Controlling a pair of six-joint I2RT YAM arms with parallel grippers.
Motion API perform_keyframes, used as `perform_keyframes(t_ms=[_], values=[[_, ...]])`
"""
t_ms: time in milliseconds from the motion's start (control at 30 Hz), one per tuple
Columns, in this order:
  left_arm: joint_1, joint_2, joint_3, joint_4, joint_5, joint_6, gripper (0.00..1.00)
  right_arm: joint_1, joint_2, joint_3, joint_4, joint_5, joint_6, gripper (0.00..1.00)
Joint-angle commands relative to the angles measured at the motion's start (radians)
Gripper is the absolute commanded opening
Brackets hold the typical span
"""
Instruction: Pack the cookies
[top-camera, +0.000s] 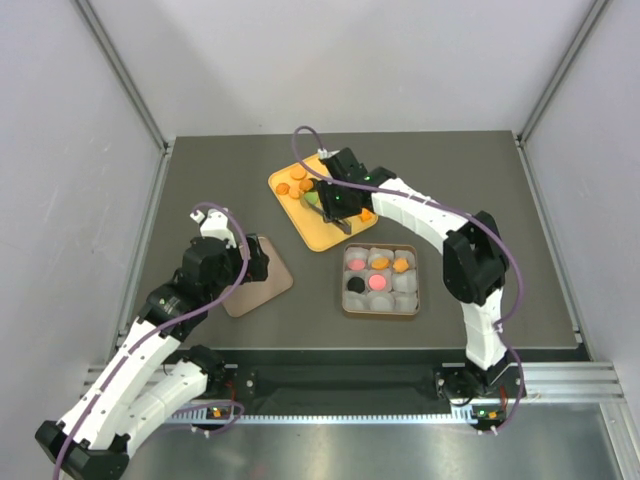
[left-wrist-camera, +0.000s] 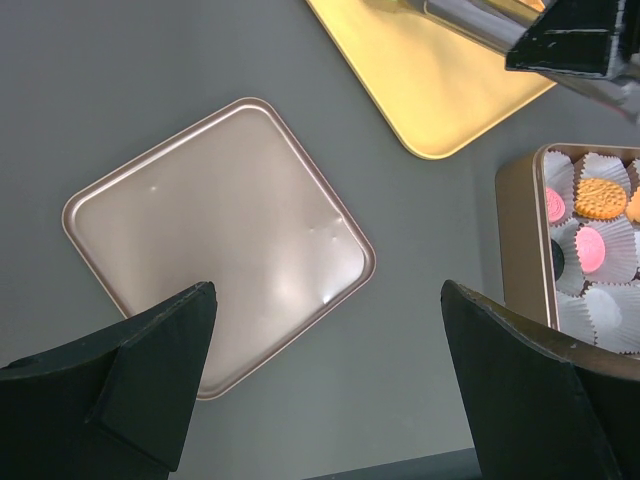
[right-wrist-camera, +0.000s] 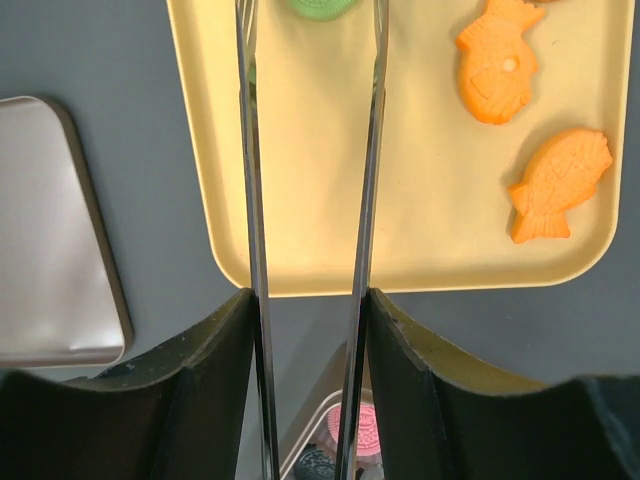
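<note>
Cookies lie on a yellow tray (top-camera: 322, 233): orange ones (top-camera: 298, 177) and a green one (top-camera: 314, 198). My right gripper (top-camera: 335, 200) hovers over the tray, shut on metal tongs (right-wrist-camera: 250, 150). In the right wrist view the gripper (right-wrist-camera: 310, 310) holds both blades, and the green cookie (right-wrist-camera: 320, 6) sits between them at the top edge. Two orange fish-shaped cookies (right-wrist-camera: 497, 60) lie to the right. The square tin (top-camera: 345, 300) holds pink (top-camera: 378, 282), orange (top-camera: 401, 265) and black (top-camera: 354, 284) cookies in white cups. My left gripper (top-camera: 250, 262) is open and empty.
The tin's flat lid (top-camera: 256, 277) lies on the table under my left gripper (left-wrist-camera: 330, 340) and shows in the left wrist view (left-wrist-camera: 220, 240). The tin's wall (left-wrist-camera: 520, 230) is at that view's right, the yellow tray (left-wrist-camera: 420, 80) at its top.
</note>
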Motion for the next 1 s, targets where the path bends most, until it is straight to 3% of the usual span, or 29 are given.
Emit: perform_keyframes(t_ms=[0, 967], values=[[-0.003, -0.003, -0.001, 0.009, -0.015, -0.002, 0.99, 0.014, 0.006, 0.078, 0.038, 0.037, -0.012, 0.47], [-0.003, -0.003, -0.001, 0.012, -0.011, -0.002, 0.99, 0.031, 0.048, 0.111, -0.04, 0.058, -0.019, 0.43]])
